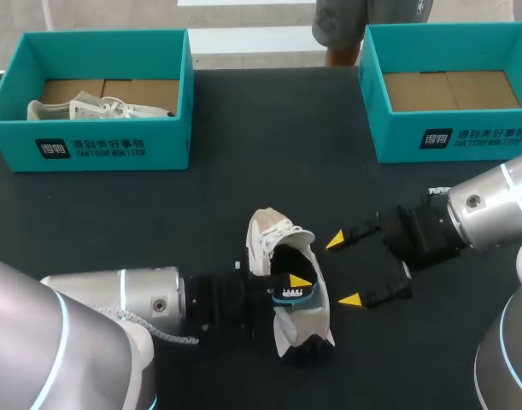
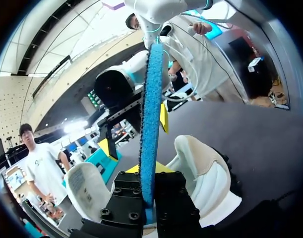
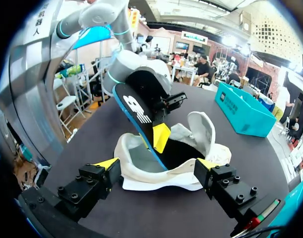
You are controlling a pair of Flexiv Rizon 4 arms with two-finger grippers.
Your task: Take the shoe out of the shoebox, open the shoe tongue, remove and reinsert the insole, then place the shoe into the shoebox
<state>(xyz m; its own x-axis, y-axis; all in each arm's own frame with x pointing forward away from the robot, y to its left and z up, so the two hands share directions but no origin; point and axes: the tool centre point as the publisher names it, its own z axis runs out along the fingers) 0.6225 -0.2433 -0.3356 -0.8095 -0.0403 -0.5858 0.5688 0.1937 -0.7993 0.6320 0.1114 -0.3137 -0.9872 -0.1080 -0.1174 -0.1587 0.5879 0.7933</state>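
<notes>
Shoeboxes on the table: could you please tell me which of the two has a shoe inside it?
The left shoebox, where a white shoe lies inside; the right shoebox has no shoe in it.

Cream shoe (image 1: 269, 232), blue-edged black insole (image 3: 134, 111), teal shoebox (image 1: 115, 147), black table (image 1: 269, 154), yellow-tipped right pincer (image 1: 343, 270)

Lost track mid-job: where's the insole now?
Head view, lower middle: the insole is pinched in the left gripper, one end inside the shoe, open right gripper alongside.
</notes>
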